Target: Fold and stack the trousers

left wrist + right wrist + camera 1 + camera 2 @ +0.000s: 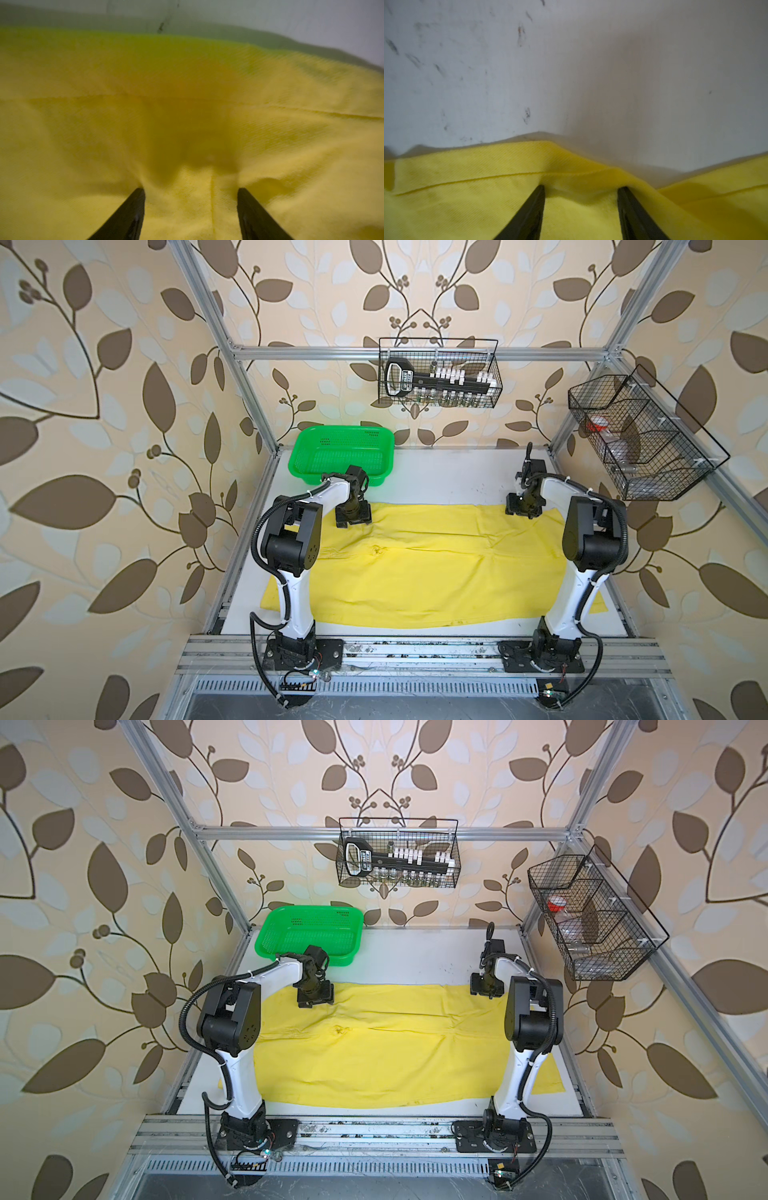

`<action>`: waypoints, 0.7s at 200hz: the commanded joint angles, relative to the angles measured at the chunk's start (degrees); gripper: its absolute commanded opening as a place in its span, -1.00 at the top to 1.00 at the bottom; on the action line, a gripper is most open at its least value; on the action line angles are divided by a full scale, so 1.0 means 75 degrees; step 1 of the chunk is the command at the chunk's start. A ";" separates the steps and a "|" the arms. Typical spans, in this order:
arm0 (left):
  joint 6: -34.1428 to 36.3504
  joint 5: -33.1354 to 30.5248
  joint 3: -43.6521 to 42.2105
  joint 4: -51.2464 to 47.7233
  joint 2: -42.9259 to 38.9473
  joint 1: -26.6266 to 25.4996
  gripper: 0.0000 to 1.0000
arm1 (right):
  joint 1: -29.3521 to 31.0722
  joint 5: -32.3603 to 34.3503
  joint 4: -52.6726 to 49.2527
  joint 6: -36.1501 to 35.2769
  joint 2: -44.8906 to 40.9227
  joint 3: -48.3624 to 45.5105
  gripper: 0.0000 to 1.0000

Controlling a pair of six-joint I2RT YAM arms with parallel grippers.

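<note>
The yellow trousers (436,568) (386,1048) lie spread flat across the white table, reaching nearly from side to side. My left gripper (353,516) (316,996) points down onto their far left edge. In the left wrist view its jaws stand open (190,189), tips pressed into the trousers (207,124), with cloth bulging between them. My right gripper (523,510) (486,990) rests on the far right edge. Its jaws are open too (581,187), straddling a raised fold of the trousers (467,197) at the hem.
A green perforated basket (345,429) (311,909) stands at the back left of the table (449,477), just behind the left arm. Two black wire baskets (438,373) (640,435) hang on the frame at the back and on the right. Frame posts stand at the table's corners.
</note>
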 commanded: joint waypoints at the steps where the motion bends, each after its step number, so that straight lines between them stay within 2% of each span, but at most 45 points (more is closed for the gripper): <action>1: -0.0096 -0.0323 -0.0178 -0.0075 -0.0240 0.0123 -0.44 | 0.0117 -0.0731 -0.0036 -0.0027 0.0491 0.0387 -0.13; 18: -0.0071 -0.0519 -0.0227 -0.0140 -0.0239 0.0182 -0.44 | 0.0401 -0.0895 -0.0225 -0.0131 0.0587 0.0694 -0.14; 40: -0.0045 -0.0495 -0.0210 -0.0181 -0.0292 0.0263 -0.44 | 0.0570 -0.0813 -0.0093 -0.0078 0.0017 0.0560 -0.15; 75: -0.0040 -0.0798 -0.0133 -0.0395 -0.0267 0.0362 -0.45 | 0.0400 0.0173 -0.0357 -0.0621 -0.1055 0.0457 -0.16; 88: -0.0086 -0.0904 -0.0134 -0.0485 -0.0200 0.0405 -0.45 | 0.0137 0.0271 -0.0353 -0.0727 -0.1297 0.0458 -0.17; 111: -0.0100 -0.0885 -0.0194 -0.0445 -0.0245 0.0414 -0.45 | -0.0252 0.0661 -0.0447 -0.0966 -0.1160 0.0744 -0.16; 140: -0.0079 -0.0754 -0.0226 -0.0440 -0.0369 0.0414 -0.45 | -0.0427 0.0577 -0.0561 -0.0936 -0.0466 0.1273 -0.15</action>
